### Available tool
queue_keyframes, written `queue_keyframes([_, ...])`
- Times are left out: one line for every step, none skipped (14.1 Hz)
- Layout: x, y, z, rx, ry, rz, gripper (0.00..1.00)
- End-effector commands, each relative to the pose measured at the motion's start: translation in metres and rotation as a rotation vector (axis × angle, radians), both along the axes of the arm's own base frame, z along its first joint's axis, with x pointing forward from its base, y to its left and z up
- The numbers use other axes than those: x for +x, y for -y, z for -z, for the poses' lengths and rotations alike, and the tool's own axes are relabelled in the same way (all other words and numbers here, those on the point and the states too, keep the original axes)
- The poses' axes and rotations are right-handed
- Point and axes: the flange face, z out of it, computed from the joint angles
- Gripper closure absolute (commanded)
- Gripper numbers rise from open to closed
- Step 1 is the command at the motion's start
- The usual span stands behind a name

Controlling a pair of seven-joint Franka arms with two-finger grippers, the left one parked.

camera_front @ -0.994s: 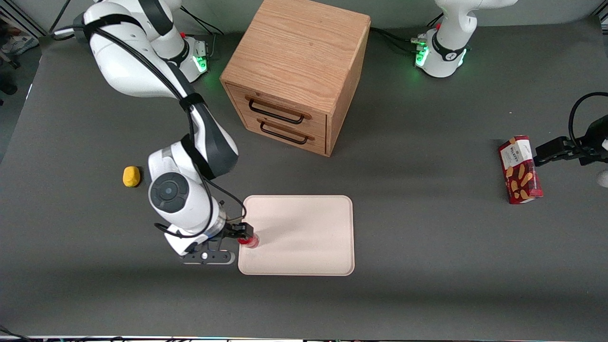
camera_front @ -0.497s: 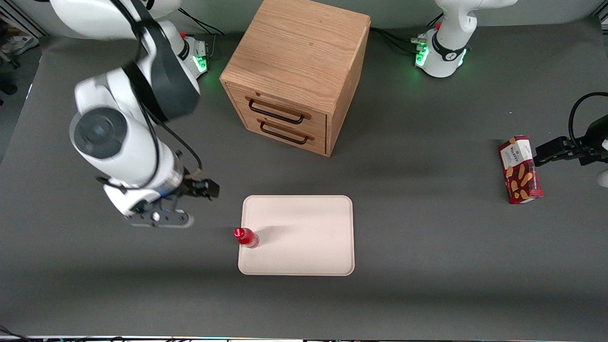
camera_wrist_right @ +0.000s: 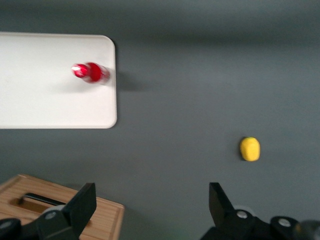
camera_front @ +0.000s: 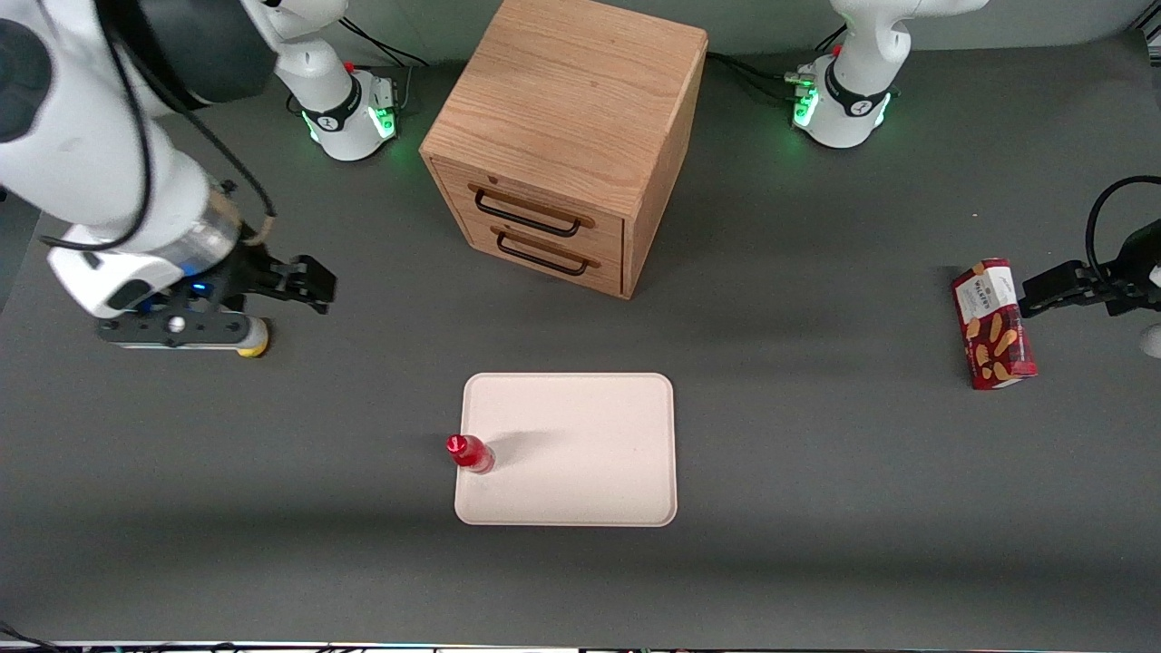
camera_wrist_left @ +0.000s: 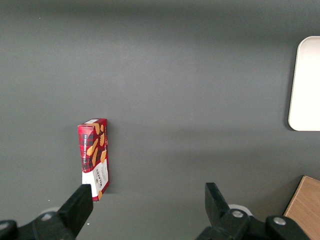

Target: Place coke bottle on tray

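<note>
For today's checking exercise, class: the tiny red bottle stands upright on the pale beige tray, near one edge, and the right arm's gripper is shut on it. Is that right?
Not quite. The tiny red bottle does stand upright on the pale beige tray near one edge, but the gripper is open, holds nothing, and sits raised well away from it toward the working arm's end of the table. The front view shows this.

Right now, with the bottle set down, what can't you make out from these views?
- Small yellow lump, front view: mostly covered by the open gripper raised above it.
- Tiny red coke bottle, upright at the edge of the pale beige-pink tray: label blurred in the right wrist view.
- Wooden drawer cabinet: top cut off, drawers shut, contents hidden.
</note>
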Motion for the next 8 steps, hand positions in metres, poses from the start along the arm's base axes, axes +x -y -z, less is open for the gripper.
queue_keyframes([-0.027,0.065,-0.006,0.0,-0.018,-0.04,0.0])
queue_keyframes([-0.031,0.085,-0.007,0.003,-0.012,-0.063,0.0])
queue_keyframes([-0.036,0.104,-0.009,0.006,-0.006,-0.079,0.0])
queue_keyframes([-0.04,0.121,-0.012,0.009,0.002,-0.096,0.0])
queue_keyframes([-0.044,0.133,-0.011,0.018,0.01,-0.107,0.0])
queue_keyframes([-0.048,0.141,-0.012,0.042,0.027,-0.117,0.0])
queue_keyframes([-0.051,0.152,-0.008,0.073,0.042,-0.111,0.0])
queue_keyframes([-0.051,0.165,-0.003,0.096,0.054,-0.087,0.0])
